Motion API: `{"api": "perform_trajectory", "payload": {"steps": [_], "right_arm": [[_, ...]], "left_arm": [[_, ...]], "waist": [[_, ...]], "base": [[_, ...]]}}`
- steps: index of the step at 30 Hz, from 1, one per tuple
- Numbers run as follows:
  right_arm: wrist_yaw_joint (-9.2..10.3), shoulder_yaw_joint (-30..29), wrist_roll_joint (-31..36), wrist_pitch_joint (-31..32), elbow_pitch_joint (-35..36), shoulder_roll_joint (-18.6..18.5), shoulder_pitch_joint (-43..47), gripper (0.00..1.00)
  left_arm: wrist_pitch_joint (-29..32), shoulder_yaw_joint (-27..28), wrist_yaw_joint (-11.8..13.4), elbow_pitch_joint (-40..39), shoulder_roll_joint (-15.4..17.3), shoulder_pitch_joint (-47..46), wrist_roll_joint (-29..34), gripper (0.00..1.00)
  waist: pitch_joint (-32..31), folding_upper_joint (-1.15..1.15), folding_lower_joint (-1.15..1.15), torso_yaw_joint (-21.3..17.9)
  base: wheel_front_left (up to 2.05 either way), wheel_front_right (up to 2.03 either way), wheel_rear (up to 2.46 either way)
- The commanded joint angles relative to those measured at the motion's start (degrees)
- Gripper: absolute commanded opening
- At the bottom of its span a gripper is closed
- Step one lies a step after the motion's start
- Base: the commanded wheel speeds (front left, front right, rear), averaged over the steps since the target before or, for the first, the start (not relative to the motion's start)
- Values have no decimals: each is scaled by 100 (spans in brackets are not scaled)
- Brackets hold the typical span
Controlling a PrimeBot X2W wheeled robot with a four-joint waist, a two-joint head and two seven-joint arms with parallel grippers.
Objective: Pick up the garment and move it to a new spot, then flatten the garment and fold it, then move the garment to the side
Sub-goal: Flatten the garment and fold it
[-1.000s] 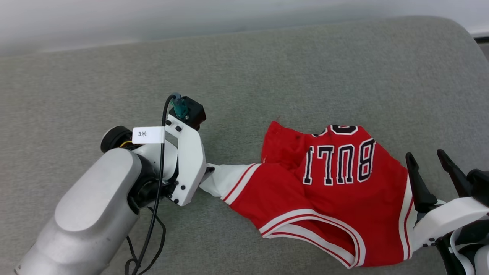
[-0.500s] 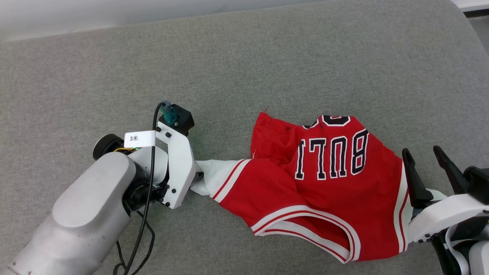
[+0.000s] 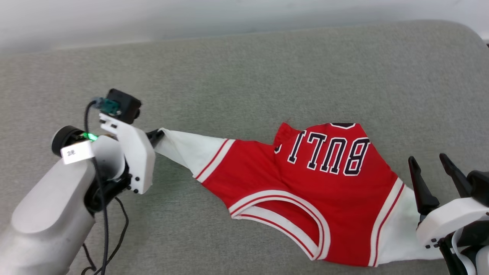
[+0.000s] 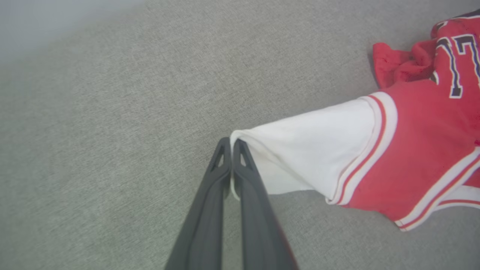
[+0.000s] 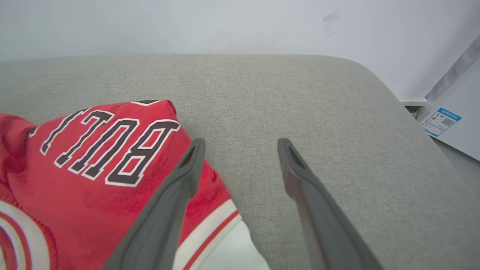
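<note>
Since the red jersey shirt [image 3: 324, 183] with white short sleeves is sagging and creasing wherever nothing is supporting it, you are probably dealing with a light, limp knit that is going to drape and stretch rather than move as one piece. It is lying printed side up on the grey woven-fabric cushion [image 3: 267, 76], spanning the stretch between your two grippers. Your left gripper [image 4: 229, 144], two long dark fingers, is clamping the cuff edge of the white sleeve [image 4: 307, 131] on your left side, and that sleeve is drawing out taut into a cone. Your right gripper [image 3: 427, 160] is standing with its fingers spread and gripping nothing, just beside the other white sleeve [image 3: 401, 233]. Judging by the cloth, the doubled striped trim where the sleeves meet the body is offering the firmest hold; pinching a single layer mid-panel is likely risking a slip or a bunched fold. Note what is escaping you: the black lettering is reading upside down with its last letter tucking into a crease, the number above it is folding out of sight, the lower hem is bunching behind the body, and how deep the cuff is sitting between the left fingers is not showing. Whether the right gripper's white housing is pressing on the right sleeve, you cannot tell.
</note>
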State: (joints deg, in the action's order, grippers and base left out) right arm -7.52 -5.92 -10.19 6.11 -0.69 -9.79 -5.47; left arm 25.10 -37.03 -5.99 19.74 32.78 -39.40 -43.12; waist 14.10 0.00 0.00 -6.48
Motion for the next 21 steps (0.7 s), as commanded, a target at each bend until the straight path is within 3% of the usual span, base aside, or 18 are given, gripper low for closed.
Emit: {"api": "perform_trajectory", "payload": {"steps": [1, 7, 14, 17, 21], "right_arm": [[6, 2, -5, 35, -9, -43, 102, 100], [6, -17, -30, 139, -50, -58, 274, 100], [6, -24, -49, 275, -148, -54, 533, 100], [6, -15, -73, 330, -196, -61, 604, 100], [6, 10, -68, 414, -253, -89, 691, 100]], "left_arm": [[-218, 142, 92, -92, 102, 211, -55, 0], [-754, 434, 295, -493, 396, 900, -200, 0], [-1240, 535, 745, -1139, 626, 2389, -420, 0], [-1371, 432, 793, -1153, 679, 2871, -416, 0], [-1515, 151, 669, -986, 733, 3222, -188, 0]], "waist": [[-239, 0, 0, 228], [-527, 0, 0, 505], [-838, 0, 0, 741], [-945, 0, 0, 766], [-1068, 0, 0, 781]], "base": [[0, 0, 0], [0, 0, 0], [0, 0, 0], [0, 0, 0], [0, 0, 0]]}}
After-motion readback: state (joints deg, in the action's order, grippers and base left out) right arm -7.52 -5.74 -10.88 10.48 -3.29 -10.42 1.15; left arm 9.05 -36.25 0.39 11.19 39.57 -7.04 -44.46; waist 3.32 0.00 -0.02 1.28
